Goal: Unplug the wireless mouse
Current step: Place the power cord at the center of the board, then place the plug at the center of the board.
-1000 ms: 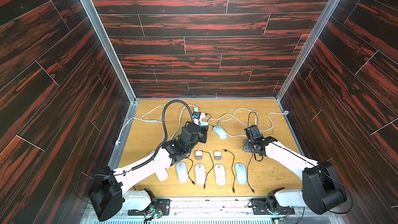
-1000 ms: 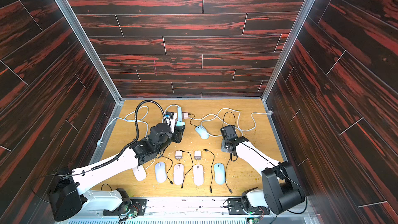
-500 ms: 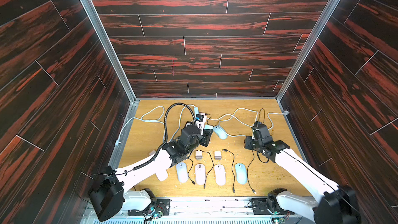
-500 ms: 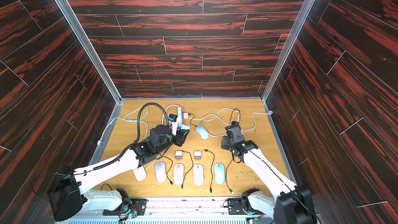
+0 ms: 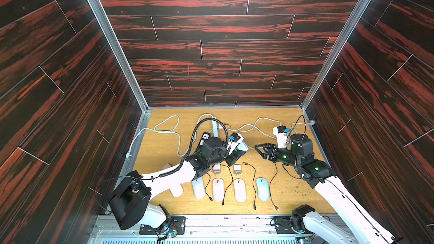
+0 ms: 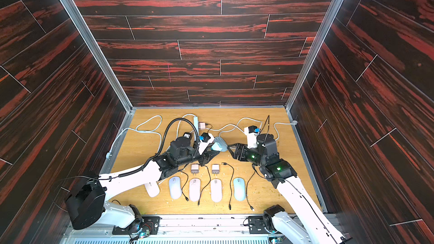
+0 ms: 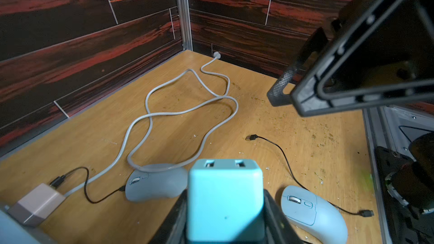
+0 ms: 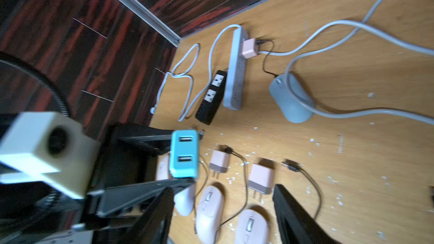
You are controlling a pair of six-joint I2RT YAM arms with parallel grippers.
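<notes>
- Left gripper (image 5: 238, 152): jaws clamped on the two flanks of a teal charger (image 7: 225, 198), which is held clear of the table. Its two USB sockets are exposed and face the right gripper.
- Right gripper (image 5: 258, 150): jaws stand wide apart and grip nothing. The tips point at the left jaws, near them but not touching.
- Black cable (image 7: 283, 152): lies slack on the table below the gap between the two sets of jaws. Its plug (image 7: 250, 138) lies free, apart from the teal charger.
- Light-blue mouse (image 7: 312, 210): flat on the table on the base side of the right jaws, at the end of a row of mice. The black cable passes behind it; whether they touch cannot be told.
- Grey mouse (image 7: 156, 181): on the table just beyond the left jaws, toward the far wall. A short black lead joins its nose to a plugged pink charger (image 8: 249, 47) seated in the power strip (image 8: 236, 71). A thick grey cord (image 7: 150, 113) lies across its back.
- Loose pink chargers (image 5: 216, 169): two lie on the table just on the base side of the left jaws.
</notes>
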